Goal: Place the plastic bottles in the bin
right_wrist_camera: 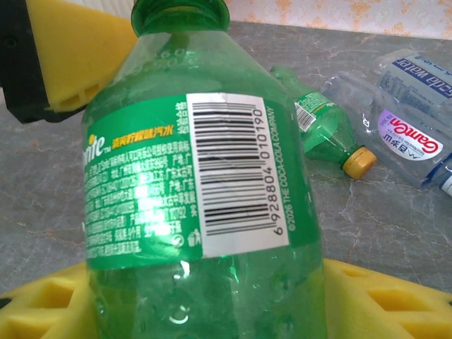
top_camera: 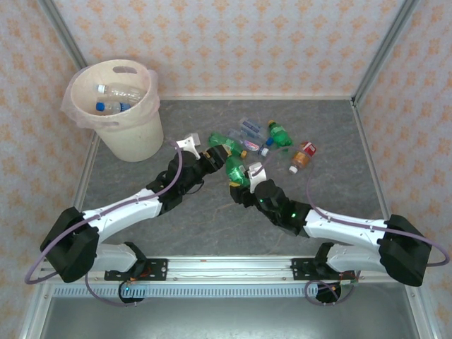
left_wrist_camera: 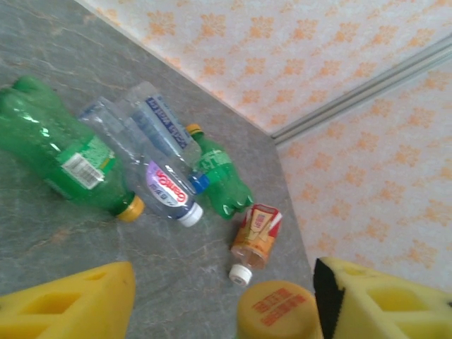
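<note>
The right gripper (top_camera: 242, 181) is clenched on a green plastic bottle (right_wrist_camera: 198, 212) (barcode label facing up). A yellow cap (left_wrist_camera: 275, 312) sits between the left gripper (left_wrist_camera: 224, 291)'s spread fingers. Loose plastic bottles (left_wrist_camera: 70, 155) lie just beyond it, and the round cream plastic bin (top_camera: 133, 135) stands well off to its left.

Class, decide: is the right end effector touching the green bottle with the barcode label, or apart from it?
Touching. The right wrist view shows the right end effector gripping the green bottle, both yellow fingers pressed against its sides.
</note>
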Controlling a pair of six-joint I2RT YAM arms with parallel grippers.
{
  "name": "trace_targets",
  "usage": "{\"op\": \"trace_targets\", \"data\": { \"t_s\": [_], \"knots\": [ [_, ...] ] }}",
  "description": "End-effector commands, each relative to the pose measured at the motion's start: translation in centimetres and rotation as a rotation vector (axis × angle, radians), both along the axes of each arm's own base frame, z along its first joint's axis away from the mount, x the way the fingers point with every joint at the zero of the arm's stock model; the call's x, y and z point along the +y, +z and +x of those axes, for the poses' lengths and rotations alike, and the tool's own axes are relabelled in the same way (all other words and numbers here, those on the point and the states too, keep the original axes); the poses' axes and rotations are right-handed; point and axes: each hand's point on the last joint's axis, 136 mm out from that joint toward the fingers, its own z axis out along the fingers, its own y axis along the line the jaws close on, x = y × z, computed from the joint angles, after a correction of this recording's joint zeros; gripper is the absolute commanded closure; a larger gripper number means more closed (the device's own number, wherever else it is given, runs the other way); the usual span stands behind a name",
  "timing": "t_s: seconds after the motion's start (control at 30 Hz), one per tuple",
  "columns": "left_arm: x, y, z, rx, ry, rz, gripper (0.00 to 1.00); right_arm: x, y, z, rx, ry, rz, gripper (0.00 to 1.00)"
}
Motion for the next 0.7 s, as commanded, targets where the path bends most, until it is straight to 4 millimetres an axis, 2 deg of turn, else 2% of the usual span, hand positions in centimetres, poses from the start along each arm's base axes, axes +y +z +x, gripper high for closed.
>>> {"op": "trace_targets", "data": {
  "t_s": [0.0, 0.13, 0.2, 0.27, 0.37, 0.53, 0.67],
  "knots": [
    [-1.5, 2.4, 0.2, -0.049, -0.067, -0.098, 0.35, -0.4, 1.0, 0.3, -0.052, -0.026, 0.01, 0.36],
    [-2.5, 2.1, 0.1, -0.045, -0.115, -0.115, 0.36, -0.5, 1.0, 0.4, -0.054, -0.035, 0.013, 0.36],
    [-2.9, 1.8, 0.1, -0.036, -0.133, -0.114, 0.43, -0.5, 1.0, 0.4, -0.055, -0.036, 0.012, 0.36],
    [-3.0, 1.6, 0.1, -0.031, -0.134, -0.114, 0.44, -0.5, 1.0, 0.4, -0.054, -0.035, 0.011, 0.36],
    [-3.0, 1.6, 0.0, -0.033, -0.14, -0.12, 0.52, -0.6, 0.9, 0.4, -0.055, -0.042, 0.006, 0.36],
    [-3.0, 2.0, -0.1, -0.043, -0.147, -0.12, 0.71, -0.6, 0.7, 0.5, -0.053, -0.046, 0.007, 0.36],
    [-2.8, 2.7, -0.2, -0.062, -0.142, -0.113, 0.76, -0.8, 1.0, 0.6, -0.057, -0.06, 0.02, 0.29]
  ]
}}
